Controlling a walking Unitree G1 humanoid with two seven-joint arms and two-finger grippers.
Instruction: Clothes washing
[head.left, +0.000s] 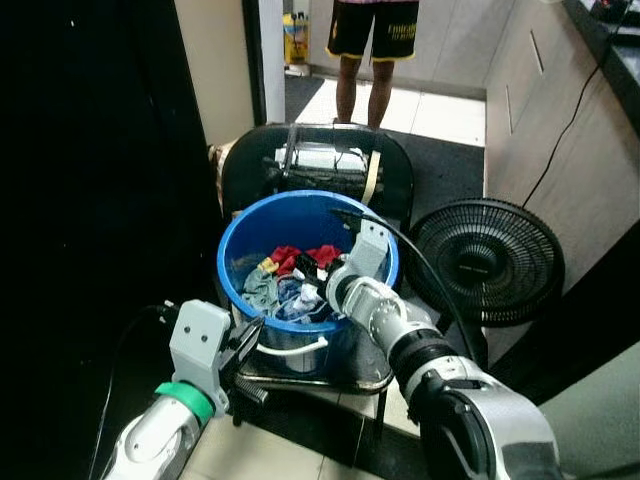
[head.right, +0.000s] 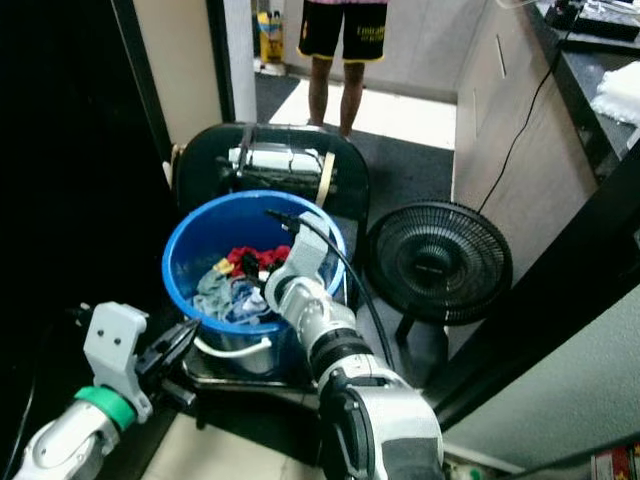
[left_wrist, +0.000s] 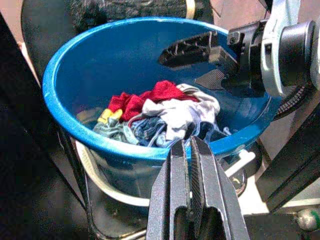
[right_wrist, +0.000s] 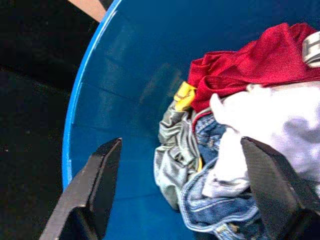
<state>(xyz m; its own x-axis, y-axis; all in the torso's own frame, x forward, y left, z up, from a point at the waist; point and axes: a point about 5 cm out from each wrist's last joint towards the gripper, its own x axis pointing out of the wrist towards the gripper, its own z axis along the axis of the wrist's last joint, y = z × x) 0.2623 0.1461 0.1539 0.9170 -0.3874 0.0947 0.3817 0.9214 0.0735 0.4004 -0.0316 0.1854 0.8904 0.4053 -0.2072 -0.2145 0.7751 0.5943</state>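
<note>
A blue bucket (head.left: 225, 262) stands on a black stool and holds a heap of clothes (head.left: 285, 285): a red cloth (right_wrist: 250, 60), a white cloth (right_wrist: 280, 125), blue denim (right_wrist: 220, 200) and a grey-green piece (right_wrist: 172, 150). My right gripper (head.left: 308, 275) reaches over the near right rim into the bucket. It hangs open just above the heap, one finger (right_wrist: 100, 170) over the bare blue bottom, the other over the white cloth. My left gripper (left_wrist: 189, 142) is shut and empty, just outside the bucket's front left wall (head.left: 255, 335).
A black floor fan (head.left: 485, 260) stands right of the bucket. Behind the bucket is a black chair back with a rolled item (head.left: 320, 160). A person (head.left: 375, 50) stands in the doorway beyond. Cabinets (head.left: 560, 130) line the right; a dark panel fills the left.
</note>
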